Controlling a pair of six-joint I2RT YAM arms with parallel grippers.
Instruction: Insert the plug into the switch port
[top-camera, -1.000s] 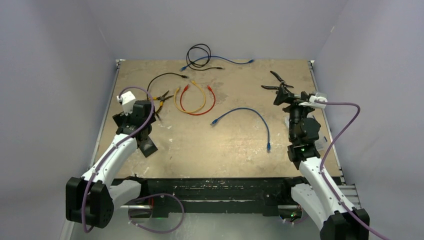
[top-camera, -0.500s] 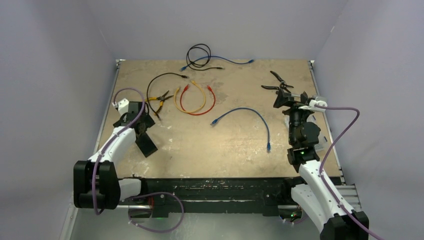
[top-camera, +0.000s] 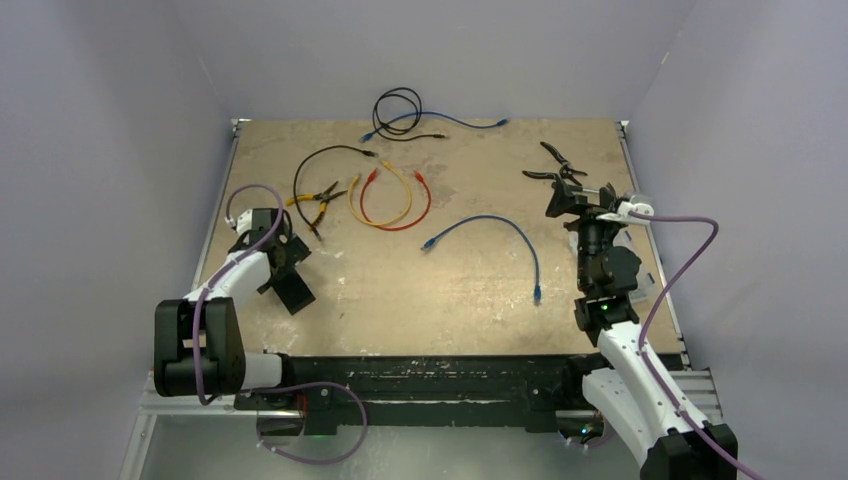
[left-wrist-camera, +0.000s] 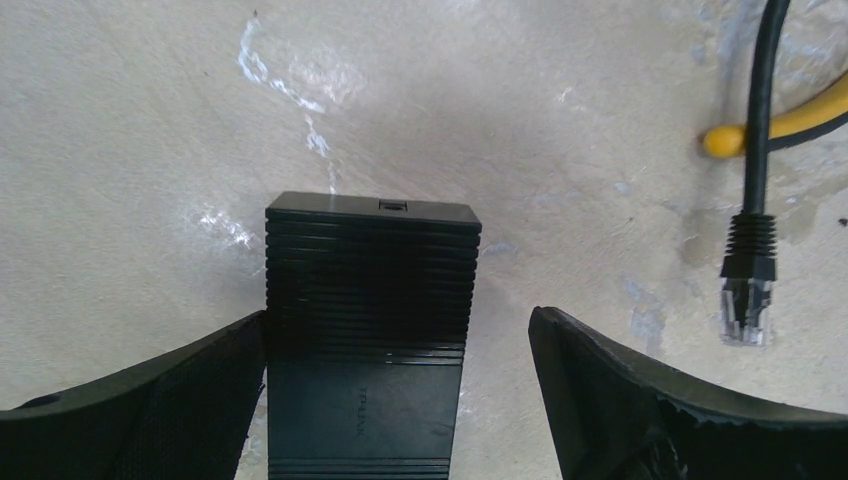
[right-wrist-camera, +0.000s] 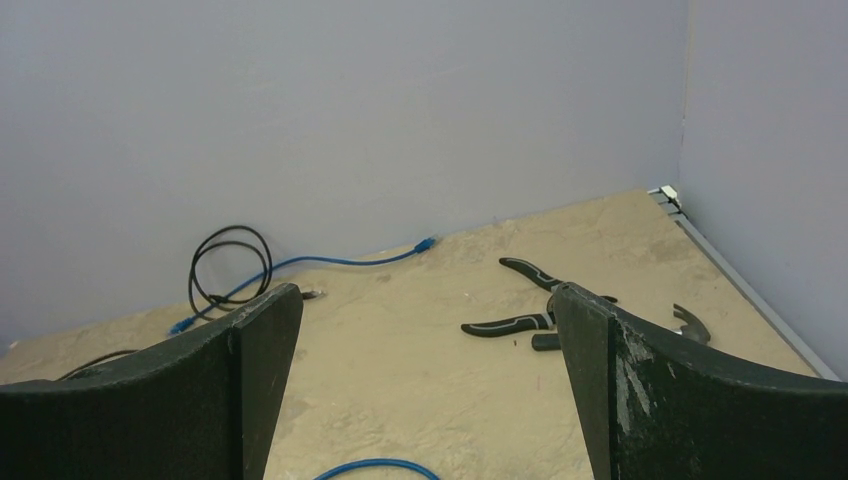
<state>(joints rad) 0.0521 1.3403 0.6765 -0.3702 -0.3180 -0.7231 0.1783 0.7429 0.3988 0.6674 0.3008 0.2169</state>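
The switch (left-wrist-camera: 365, 300), just one, lies between wide-open left fingers (left-wrist-camera: 150, 410); right fingers (right-wrist-camera: 150, 400) wide, empty.

Black ribbed switch (left-wrist-camera: 366, 310) (flat, near-left)

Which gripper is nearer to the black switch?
Left. The left gripper is right at the switch, which lies between its open jaws; the right gripper is across the table, by the black pliers.

Plain lavender-grey walls (top-camera: 440, 50) enclose three sides of a tan, scuffed tabletop (top-camera: 450, 290) (white smears across it), evenly lit; a black rail (top-camera: 440, 375) edges its near side.
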